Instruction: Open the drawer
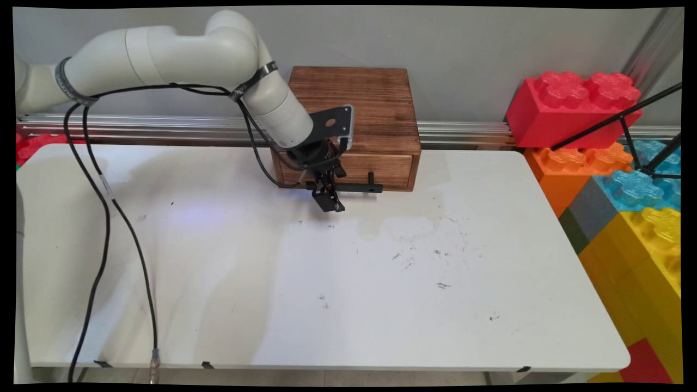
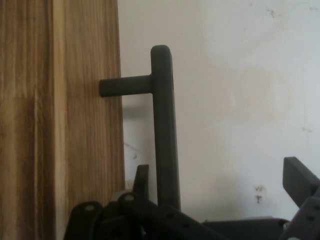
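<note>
So the gripper is down at the black bar handle of the wooden drawer box, which sits at the table's far edge, about mid-length. Fingers are spread wide, the bar runs between them, nothing's clamped. Handle's left end sits inside the jaws.

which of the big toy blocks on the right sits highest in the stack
The red block, on top of the orange block beside the table's far right corner. The blue block and yellow block lie lower and nearer the camera.
</note>
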You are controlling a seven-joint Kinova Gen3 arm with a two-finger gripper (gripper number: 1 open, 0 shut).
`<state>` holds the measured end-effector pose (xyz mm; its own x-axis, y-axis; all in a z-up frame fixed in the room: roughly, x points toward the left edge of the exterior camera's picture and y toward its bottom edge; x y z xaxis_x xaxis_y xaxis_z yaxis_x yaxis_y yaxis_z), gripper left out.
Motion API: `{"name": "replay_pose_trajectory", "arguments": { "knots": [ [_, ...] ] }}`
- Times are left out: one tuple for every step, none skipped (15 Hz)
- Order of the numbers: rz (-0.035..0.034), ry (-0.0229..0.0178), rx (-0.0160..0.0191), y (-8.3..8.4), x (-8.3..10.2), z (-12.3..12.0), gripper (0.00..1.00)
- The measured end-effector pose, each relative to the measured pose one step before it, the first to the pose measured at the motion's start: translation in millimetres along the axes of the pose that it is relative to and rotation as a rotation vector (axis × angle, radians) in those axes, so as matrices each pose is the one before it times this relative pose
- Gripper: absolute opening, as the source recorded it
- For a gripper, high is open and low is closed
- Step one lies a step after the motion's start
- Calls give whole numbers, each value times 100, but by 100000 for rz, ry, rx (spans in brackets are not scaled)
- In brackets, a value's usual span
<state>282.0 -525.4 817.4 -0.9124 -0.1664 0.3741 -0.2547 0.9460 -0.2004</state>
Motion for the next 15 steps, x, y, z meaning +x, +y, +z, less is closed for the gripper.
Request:
{"name": "replay_pose_trajectory", "arguments": {
  "knots": [
    [205,-52,155,26,-52,151,100],
    [211,-35,144,34,-45,140,100],
    [138,-32,90,25,-38,125,100],
    [233,-20,116,33,-35,195,100],
    [95,-61,55,30,-42,126,100],
    [122,-67,113,59,-85,216,100],
    [122,-50,72,44,-48,199,100],
    [113,-67,98,46,-65,180,100],
    [77,-61,55,50,-75,163,100],
    [77,-64,51,60,-84,183,100],
    [62,-10,18,69,-57,182,100],
    [89,100,23,48,-35,157,100],
    [61,49,1,32,-24,98,100],
    [130,145,29,43,-19,130,100],
    [132,123,-16,55,-39,148,100]
  ]
}}
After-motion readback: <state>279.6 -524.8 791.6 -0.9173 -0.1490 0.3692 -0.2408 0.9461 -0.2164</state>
